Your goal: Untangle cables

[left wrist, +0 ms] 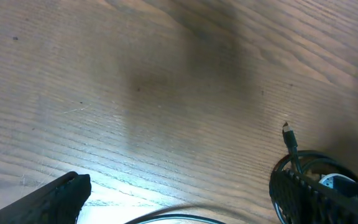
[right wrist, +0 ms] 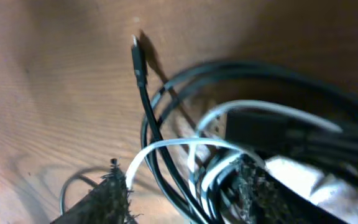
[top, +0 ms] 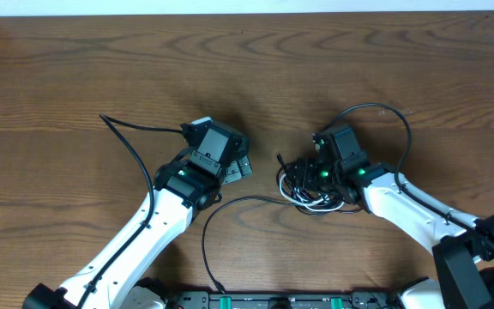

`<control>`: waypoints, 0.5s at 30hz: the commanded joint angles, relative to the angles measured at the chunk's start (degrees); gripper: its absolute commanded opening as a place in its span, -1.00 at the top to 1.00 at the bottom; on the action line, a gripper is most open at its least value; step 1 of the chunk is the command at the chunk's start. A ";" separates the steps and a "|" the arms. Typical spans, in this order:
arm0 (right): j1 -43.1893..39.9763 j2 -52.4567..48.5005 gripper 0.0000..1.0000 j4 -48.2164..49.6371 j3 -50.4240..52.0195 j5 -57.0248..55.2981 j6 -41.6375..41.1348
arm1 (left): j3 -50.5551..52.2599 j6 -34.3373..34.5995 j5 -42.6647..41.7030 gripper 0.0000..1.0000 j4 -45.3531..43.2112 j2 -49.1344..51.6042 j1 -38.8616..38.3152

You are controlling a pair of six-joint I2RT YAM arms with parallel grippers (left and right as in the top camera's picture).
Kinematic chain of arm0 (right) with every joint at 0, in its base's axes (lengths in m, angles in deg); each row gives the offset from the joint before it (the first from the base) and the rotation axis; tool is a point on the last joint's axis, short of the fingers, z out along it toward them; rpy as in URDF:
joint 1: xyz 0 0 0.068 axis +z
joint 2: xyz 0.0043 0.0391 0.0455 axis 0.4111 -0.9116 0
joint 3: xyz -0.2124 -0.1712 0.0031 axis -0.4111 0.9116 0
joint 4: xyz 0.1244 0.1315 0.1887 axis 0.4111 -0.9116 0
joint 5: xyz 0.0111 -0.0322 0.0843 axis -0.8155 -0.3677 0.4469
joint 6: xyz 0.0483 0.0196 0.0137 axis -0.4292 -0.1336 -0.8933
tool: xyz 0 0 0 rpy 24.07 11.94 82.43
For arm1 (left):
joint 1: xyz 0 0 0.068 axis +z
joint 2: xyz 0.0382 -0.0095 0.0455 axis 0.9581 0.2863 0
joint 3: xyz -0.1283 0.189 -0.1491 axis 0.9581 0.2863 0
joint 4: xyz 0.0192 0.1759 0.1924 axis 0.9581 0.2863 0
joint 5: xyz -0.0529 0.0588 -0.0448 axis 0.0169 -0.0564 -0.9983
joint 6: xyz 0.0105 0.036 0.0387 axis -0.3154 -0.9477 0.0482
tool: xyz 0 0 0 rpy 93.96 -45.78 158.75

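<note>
Cables lay in a tangled bunch on the wooden table, right of the middle in the overhead view. They were thin black cords looped over one another, with a whitish strand curling along the lower edge of the bunch. One black plug end stuck out of the tangle toward the upper left.

The right gripper sat right over the bunch. In the right wrist view its two fingers stood apart at the bottom of the frame. Several black cords and the whitish strand ran through the gap between them. Bare wood showed beside the cords, so nothing was pinched. The free plug pointed toward the upper left of that frame, lying on the wood.

The left gripper was just left of the bunch in the overhead view, apart from it. The left wrist view showed its fingers spread wide, one at the lower left corner and one at the lower right, with bare table and a black cable at the bottom edge between them. The near edge of the cables appeared at the lower right of that frame, beside the right-hand finger. The plug end lay on the wood just above it.

A thicker black wire trailed from the left arm across the table toward the upper left.
</note>
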 commanded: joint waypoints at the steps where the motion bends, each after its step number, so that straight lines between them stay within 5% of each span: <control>1: -0.13 3.78 -0.27 -3.34 -0.07 -1.27 -2.01 | -0.61 0.11 0.33 -0.96 0.13 0.07 0.20; 10: -0.02 2.36 -0.37 -12.39 0.00 -7.13 -4.94 | -0.61 0.13 0.33 -0.96 0.07 0.07 0.20; 15: 2.78 1.09 -0.27 -7.98 0.00 -1.27 3.63 | -0.61 0.13 0.33 -0.96 0.13 0.07 0.20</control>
